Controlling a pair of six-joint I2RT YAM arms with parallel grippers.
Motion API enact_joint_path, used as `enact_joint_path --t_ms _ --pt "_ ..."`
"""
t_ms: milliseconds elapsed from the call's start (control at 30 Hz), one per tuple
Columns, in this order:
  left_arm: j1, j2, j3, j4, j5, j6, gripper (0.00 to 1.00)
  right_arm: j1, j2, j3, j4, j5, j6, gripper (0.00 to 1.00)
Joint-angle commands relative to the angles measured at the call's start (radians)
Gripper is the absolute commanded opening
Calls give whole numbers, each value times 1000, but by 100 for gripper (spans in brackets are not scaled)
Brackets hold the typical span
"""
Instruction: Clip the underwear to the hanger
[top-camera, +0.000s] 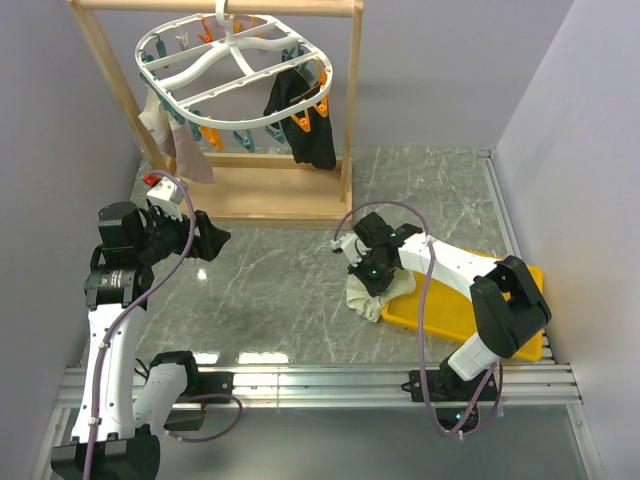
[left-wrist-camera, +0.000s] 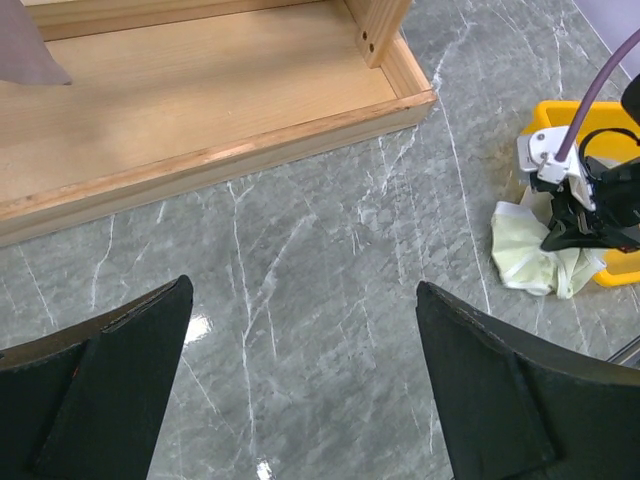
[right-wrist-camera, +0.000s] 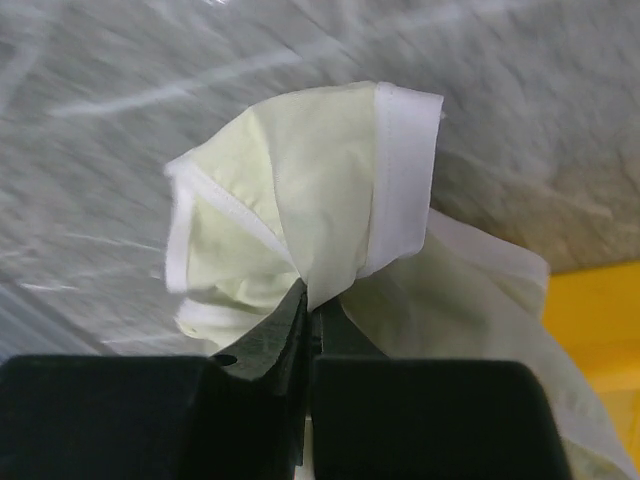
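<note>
There are two robot arms: one left arm and one right arm. Each arm has one tool, so that makes two: the left tool and the right tool. Each tool has two fingers, four in all.

There is one counter. On it are one wooden rack and one yellow tray.

There is one hanger. There are three pieces of clothing: one underwear, one black garment and one beige-pink cloth.

The clips come in two colours, teal clips and orange clips. They are too small and bunched up to count.
</note>
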Motion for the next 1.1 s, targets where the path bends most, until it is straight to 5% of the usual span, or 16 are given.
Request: enact_joint_path --t_ms 0,333,600,833,1000,1033,1067 --pt "3 1 38 6 -7 9 99 -70 -13 -29 -14 74 -49 0" --pt "3 15 30 10 8 9 99 -177 -64 10 -43 148 -125 0" --pt "2 24 44 -54 68 84 99 79 -73 222 -83 -13 -45 0" --pt "3 52 43 -106 110 120 99 238 108 313 -28 -12 39 0" --pt "3 101 26 -128 110 127 99 278 212 380 45 3 121 23" --pt "3 109 24 -131 110 127 99 278 241 398 47 -9 142 47" --pt "5 118 23 -134 110 124 100 278 251 432 39 -26 148 58"
